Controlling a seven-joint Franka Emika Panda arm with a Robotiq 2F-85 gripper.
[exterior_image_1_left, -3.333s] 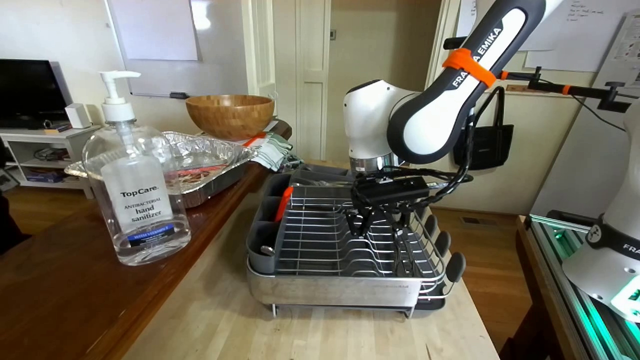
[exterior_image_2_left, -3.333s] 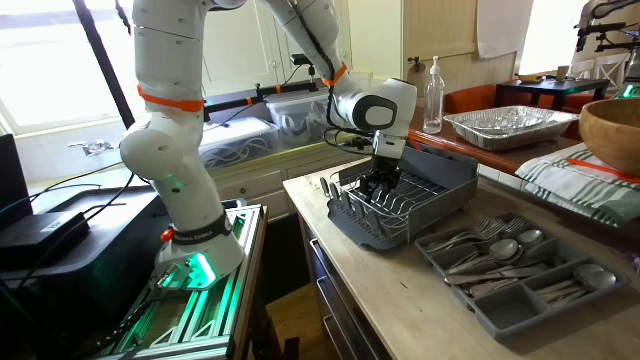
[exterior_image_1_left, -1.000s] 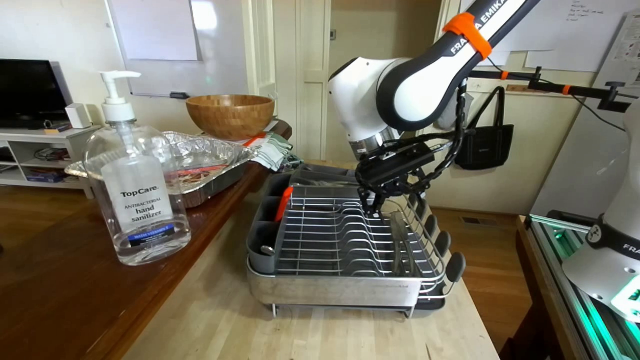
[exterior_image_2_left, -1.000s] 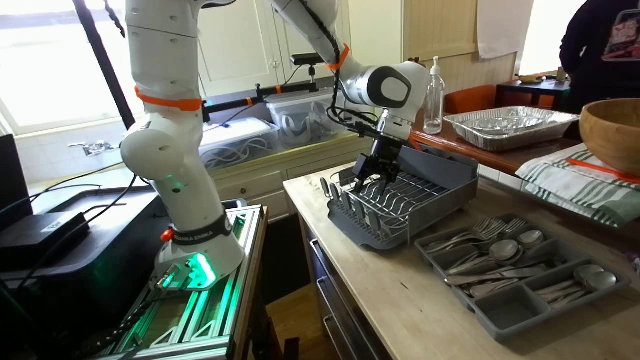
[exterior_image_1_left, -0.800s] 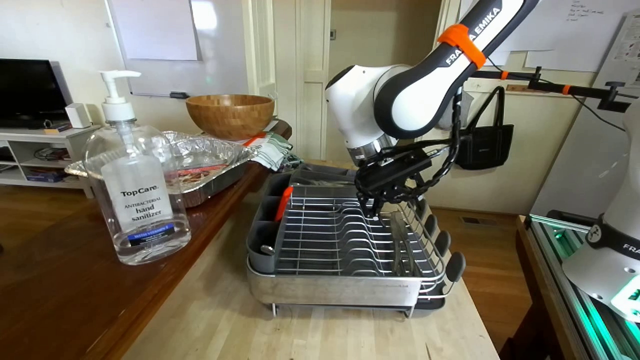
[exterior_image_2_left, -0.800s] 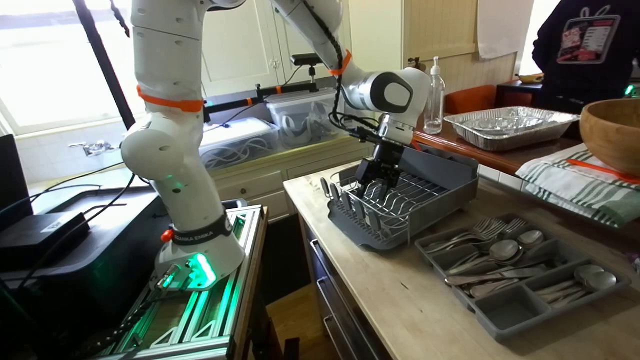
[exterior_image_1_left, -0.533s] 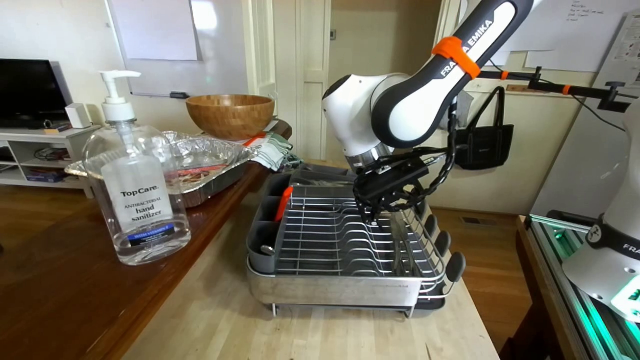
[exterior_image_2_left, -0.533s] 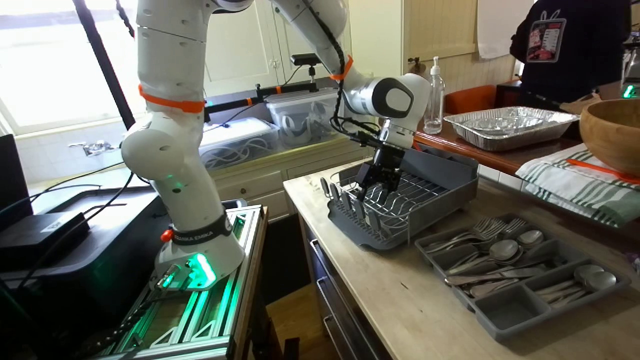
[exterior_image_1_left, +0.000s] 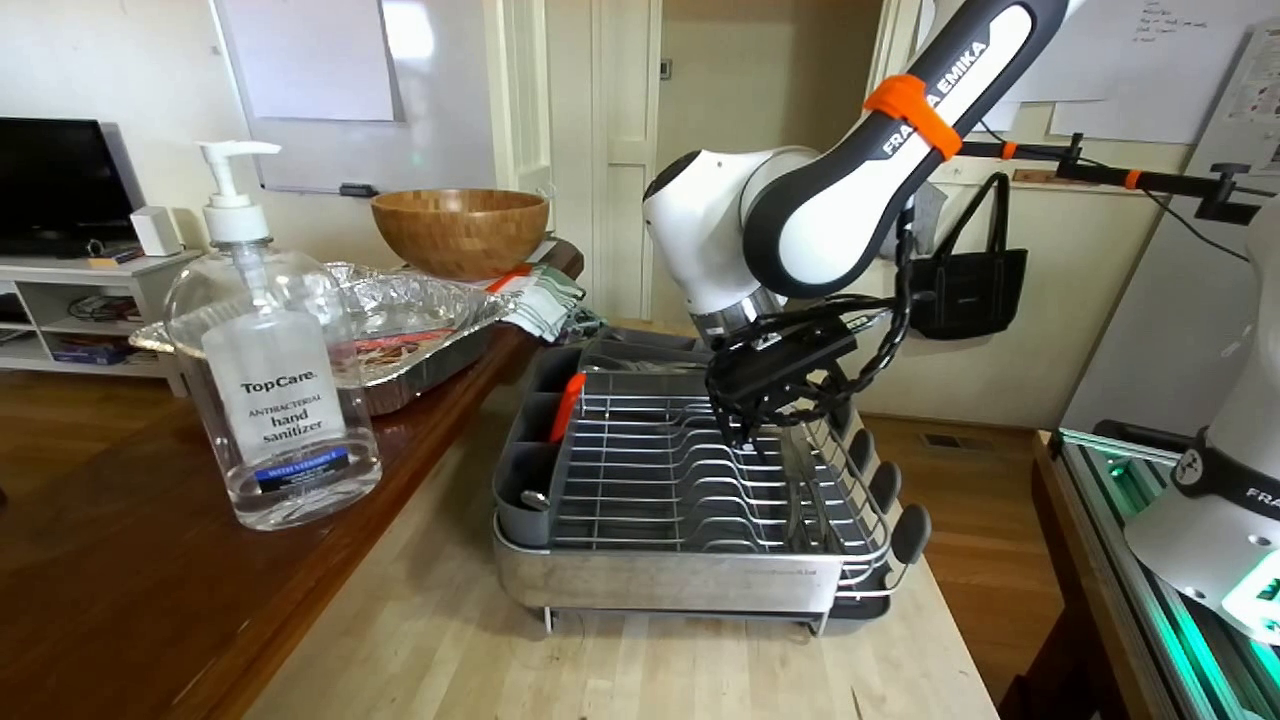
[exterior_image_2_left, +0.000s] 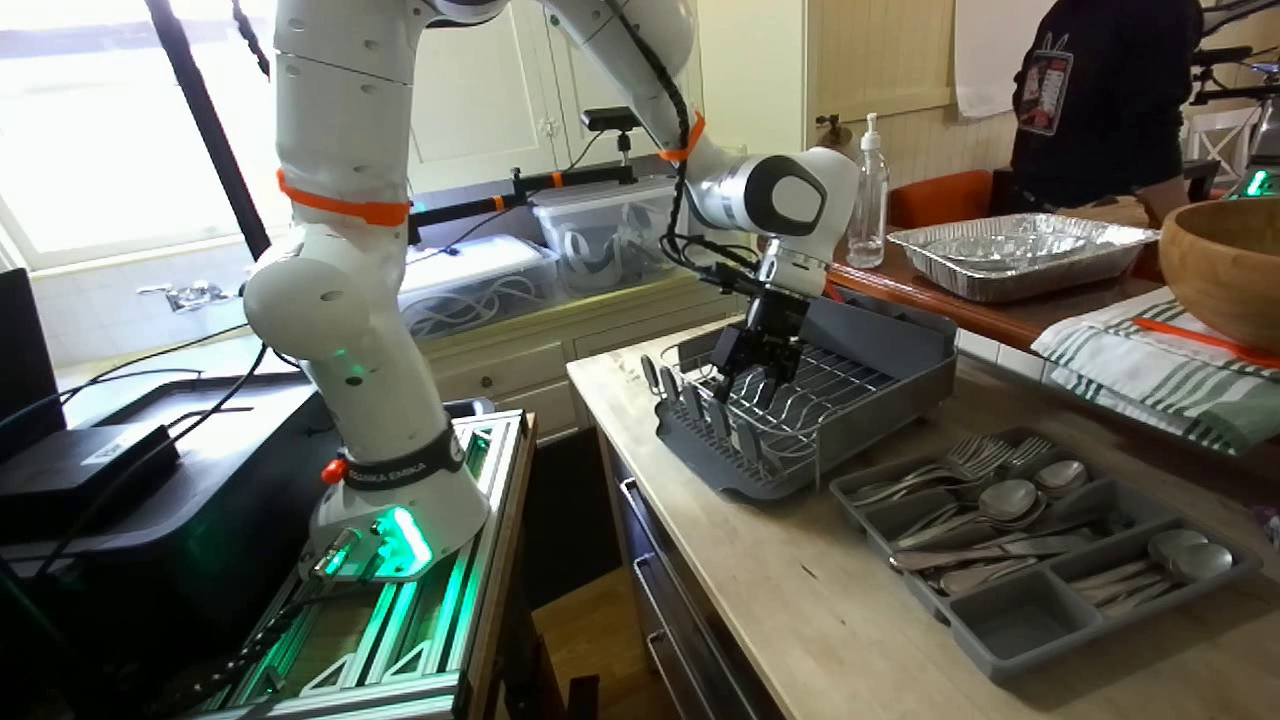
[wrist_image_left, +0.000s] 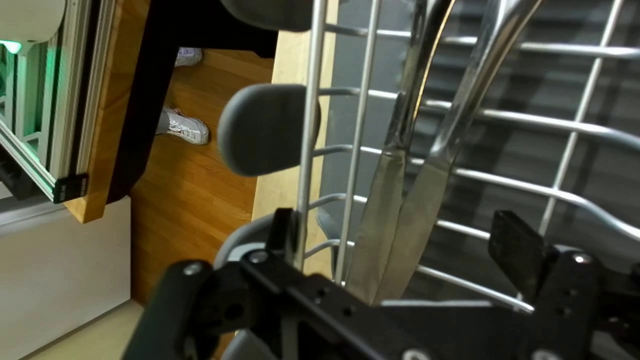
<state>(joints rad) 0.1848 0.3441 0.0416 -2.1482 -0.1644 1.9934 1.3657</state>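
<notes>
My black gripper (wrist_image_left: 399, 232) is open and tilted over the dish rack; it shows in both exterior views (exterior_image_1_left: 742, 432) (exterior_image_2_left: 746, 386). Two silver knives (wrist_image_left: 422, 215) lie side by side on the rack's wires, seen between my spread fingers in the wrist view. Their blade ends are hidden behind the gripper body. The knives (exterior_image_1_left: 797, 485) also show in an exterior view, near the rack's side with the grey knobs. One finger appears close to the rack's side wire; I cannot tell if it touches. The dish rack (exterior_image_1_left: 670, 582) has a steel front, also seen in an exterior view (exterior_image_2_left: 890, 400).
A grey cutlery tray (exterior_image_2_left: 1025, 655) with forks, spoons and knives stands beside the rack. A red-handled item (exterior_image_1_left: 567, 408) and a spoon (exterior_image_1_left: 535, 500) stand in the rack's cups. A sanitizer bottle (exterior_image_1_left: 275, 400), foil pan (exterior_image_2_left: 1020, 265), wooden bowl (exterior_image_1_left: 460, 235) and person (exterior_image_2_left: 1100, 110) are beyond.
Since 3.3 s ago my gripper has tilted and moved farther back over the rack. It rose, came down slightly, then stayed still over the last half second. A person has come into view behind.
</notes>
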